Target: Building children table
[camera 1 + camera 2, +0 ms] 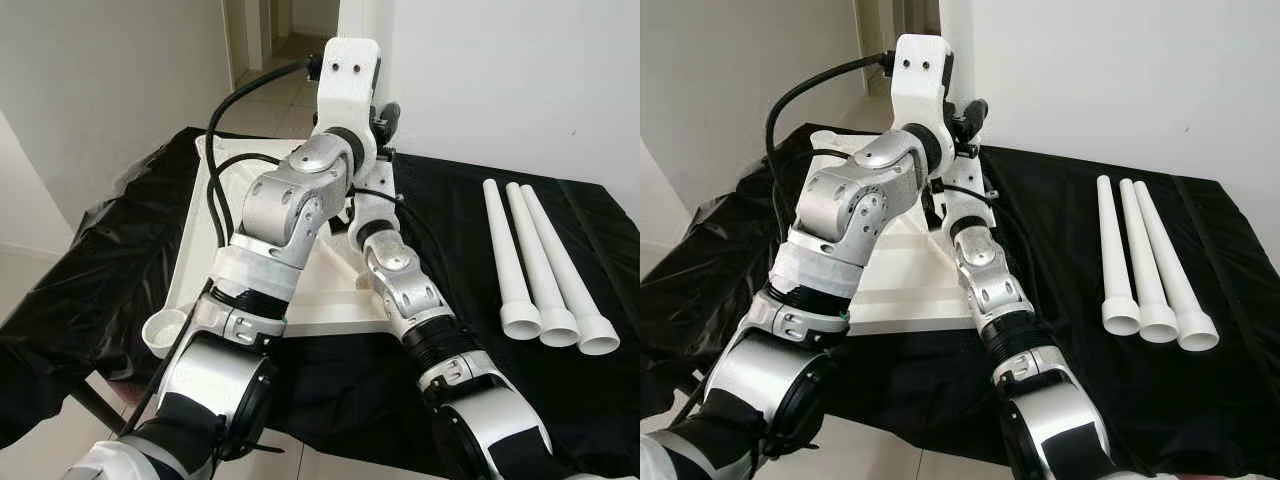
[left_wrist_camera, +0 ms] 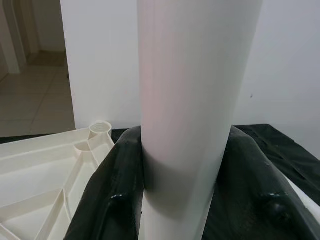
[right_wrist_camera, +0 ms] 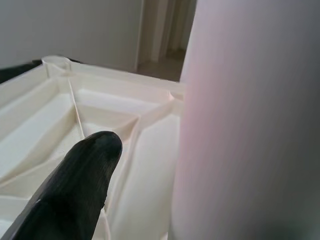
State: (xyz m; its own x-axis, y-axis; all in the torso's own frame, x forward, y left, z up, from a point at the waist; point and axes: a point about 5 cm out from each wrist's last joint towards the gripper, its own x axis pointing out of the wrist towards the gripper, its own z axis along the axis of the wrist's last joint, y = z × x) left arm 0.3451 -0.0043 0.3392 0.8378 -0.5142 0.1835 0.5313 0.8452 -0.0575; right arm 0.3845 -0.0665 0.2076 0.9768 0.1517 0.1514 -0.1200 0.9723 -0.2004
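In the head views you see the upturned white tabletop (image 1: 330, 285) on the black cloth (image 1: 100, 260), three loose legs (image 1: 540, 265) to its right. Left wrist: left gripper (image 2: 186, 185) fingers clamp an upright leg (image 2: 192, 100). Right wrist: you cannot tell the right gripper (image 3: 130, 195) finger state.

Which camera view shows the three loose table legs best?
The left eye view: all three loose table legs lie whole, side by side on the black cloth. The right eye view shows them equally complete. The wrist views give at most a bit of one.

3 legs (image 1: 540, 262) block rt, cloth (image 1: 110, 260) lt open
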